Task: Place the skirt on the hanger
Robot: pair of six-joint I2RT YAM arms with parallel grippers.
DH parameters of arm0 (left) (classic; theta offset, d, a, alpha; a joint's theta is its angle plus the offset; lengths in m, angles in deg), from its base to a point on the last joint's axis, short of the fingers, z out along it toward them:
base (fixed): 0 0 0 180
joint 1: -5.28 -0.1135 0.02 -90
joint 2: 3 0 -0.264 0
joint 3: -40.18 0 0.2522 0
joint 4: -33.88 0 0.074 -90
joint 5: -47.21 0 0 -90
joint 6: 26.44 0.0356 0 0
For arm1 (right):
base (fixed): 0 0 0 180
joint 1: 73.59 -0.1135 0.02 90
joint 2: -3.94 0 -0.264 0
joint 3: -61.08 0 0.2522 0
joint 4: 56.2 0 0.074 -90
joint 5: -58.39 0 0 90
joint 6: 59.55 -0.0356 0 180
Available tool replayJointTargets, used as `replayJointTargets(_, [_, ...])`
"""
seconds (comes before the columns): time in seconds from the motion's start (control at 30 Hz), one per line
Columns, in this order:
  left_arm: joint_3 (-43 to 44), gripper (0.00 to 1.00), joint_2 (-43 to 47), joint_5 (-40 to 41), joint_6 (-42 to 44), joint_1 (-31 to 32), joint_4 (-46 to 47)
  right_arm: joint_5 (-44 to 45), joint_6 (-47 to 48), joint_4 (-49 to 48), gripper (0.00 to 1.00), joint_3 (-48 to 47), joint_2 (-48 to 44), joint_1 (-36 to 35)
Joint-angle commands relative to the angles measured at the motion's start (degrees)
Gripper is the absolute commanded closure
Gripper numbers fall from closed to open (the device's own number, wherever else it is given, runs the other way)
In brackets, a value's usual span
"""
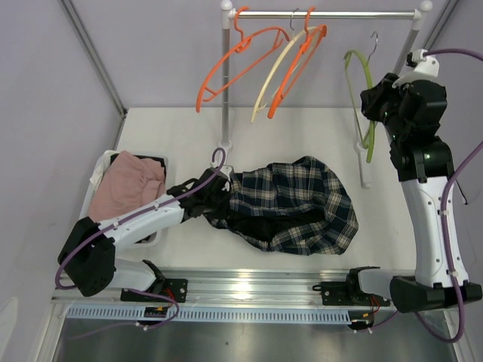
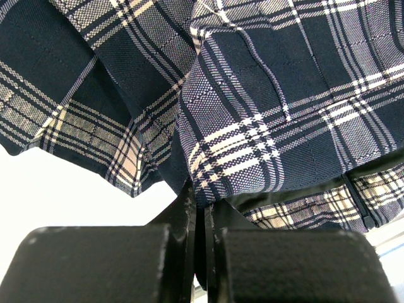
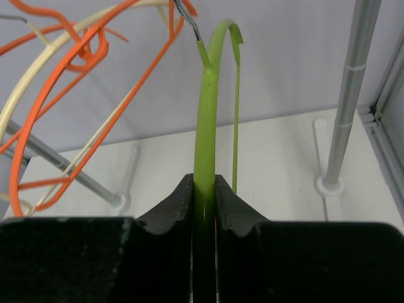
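On white table point(image 1: 302, 136), crumpled woven plaid skirt point(image 1: 294, 207); curved green hanger point(image 3: 205, 126) held up in right gripper

Setting: probably a robotics lab test cell, not a home. White table point(image 1: 302, 128) boxed in by plain grey panels and aluminium posts point(image 1: 90, 53). Left arm point(image 1: 139, 220) and right arm point(image 1: 425, 219) bolted to a slotted metal rail point(image 1: 249, 290). Small garment rack point(image 1: 324, 13) stands on the table.
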Motion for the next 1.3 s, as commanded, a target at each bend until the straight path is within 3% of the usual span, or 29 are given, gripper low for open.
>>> replayJointTargets(0.0, [2.77, 1.0, -0.72, -0.09, 0.92, 0.14, 1.25, -4.96, -3.11, 1.14, 1.0, 2.62, -5.4, 0.2])
replayJointTargets(0.17, [3.04, 1.0, -1.25, 0.7, 0.57, 0.06, 1.25, -11.21, -5.03, 5.55, 1.0, 9.65, -13.57, 0.2])
replayJointTargets(0.3, [3.74, 1.0, -2.21, 1.14, 0.39, -0.56, 1.16, -21.4, -7.85, 10.47, 1.0, 16.24, -19.54, -1.46])
replayJointTargets(0.57, [6.28, 1.0, -5.72, 0.79, 0.04, -3.54, 0.55, -27.03, -15.05, 11.37, 1.0, 32.57, -32.9, -16.48])
replayJointTargets(0.77, [9.36, 0.99, -10.82, -0.88, -0.05, -6.53, 0.29, -22.12, -16.73, 13.9, 1.0, 34.01, -36.17, -27.12])
replayJointTargets(1.27, [12.71, 0.98, -14.0, -2.46, -1.19, -7.15, -0.33, -23.08, -13.57, 16.55, 1.0, 39.01, -35.73, -29.77])
